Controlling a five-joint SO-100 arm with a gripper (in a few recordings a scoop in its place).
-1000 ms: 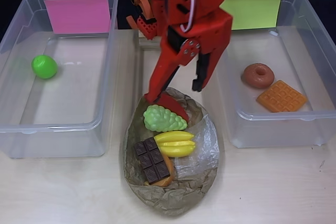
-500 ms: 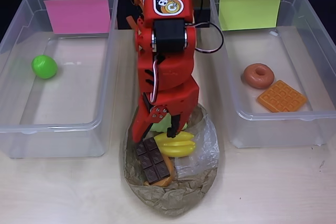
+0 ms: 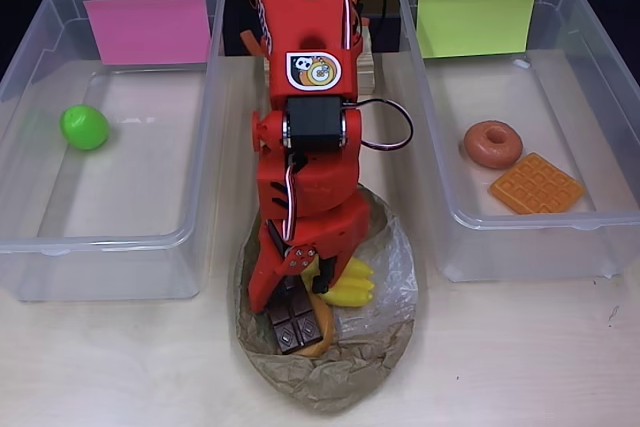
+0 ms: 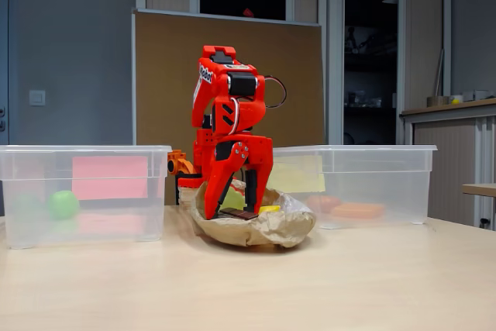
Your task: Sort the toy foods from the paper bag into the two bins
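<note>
The gripper (image 3: 295, 287) reaches down into the paper bag (image 3: 330, 377) — fingers apart over the chocolate bar (image 3: 298, 324); the banana (image 3: 350, 285) lies just beside. The green ball (image 3: 84, 127) sits in the pink-labelled bin (image 3: 110, 247).

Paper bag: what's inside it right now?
In the paper bag: a chocolate bar, a banana and an orange piece under the chocolate. The arm covers the bag's upper part.

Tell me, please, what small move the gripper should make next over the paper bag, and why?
Probably close the fingers. In the overhead view the gripper is down in the paper bag, its fingers apparently apart around the bag's contents, on either side of the chocolate bar. The chocolate bar sits between the fingers, so lift only after closing.
</note>
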